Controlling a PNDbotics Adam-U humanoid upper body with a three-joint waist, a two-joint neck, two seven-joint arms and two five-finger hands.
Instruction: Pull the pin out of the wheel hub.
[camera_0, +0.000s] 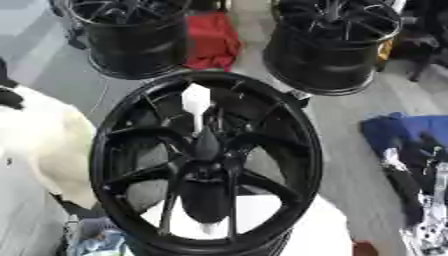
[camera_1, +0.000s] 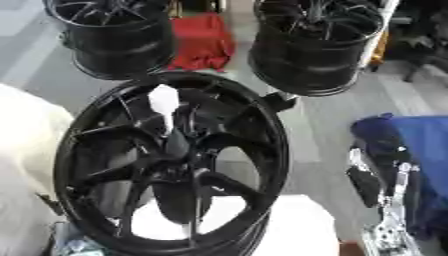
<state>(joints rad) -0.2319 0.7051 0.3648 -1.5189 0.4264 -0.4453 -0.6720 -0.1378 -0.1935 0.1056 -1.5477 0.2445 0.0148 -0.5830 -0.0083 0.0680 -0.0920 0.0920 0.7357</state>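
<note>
Black wheel hub (camera_0: 206, 160) lies centre, white-topped pin (camera_0: 195, 102) standing upright at hub's middle. Right hand (camera_1: 385, 200) low at right edge, well apart from pin; finger state cannot tell. Grey floor (camera_0: 350, 125). Two more black wheels (camera_0: 131, 35) behind, red cloth (camera_0: 210, 40) between.

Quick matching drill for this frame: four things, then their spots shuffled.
Things:
1. white-handled pin
2. large black spoked wheel hub
3. crumpled red cloth
4. blue fabric bundle

Places:
A. right side of the view
B. far side, between the two other black wheels
C. centre foreground, lying flat
D. standing up from the middle of the near wheel

Pairs: 1-D, 2-C, 3-B, 4-A

The robot's right hand shows at the lower right; whether its fingers are open or curled cannot be told.
</note>
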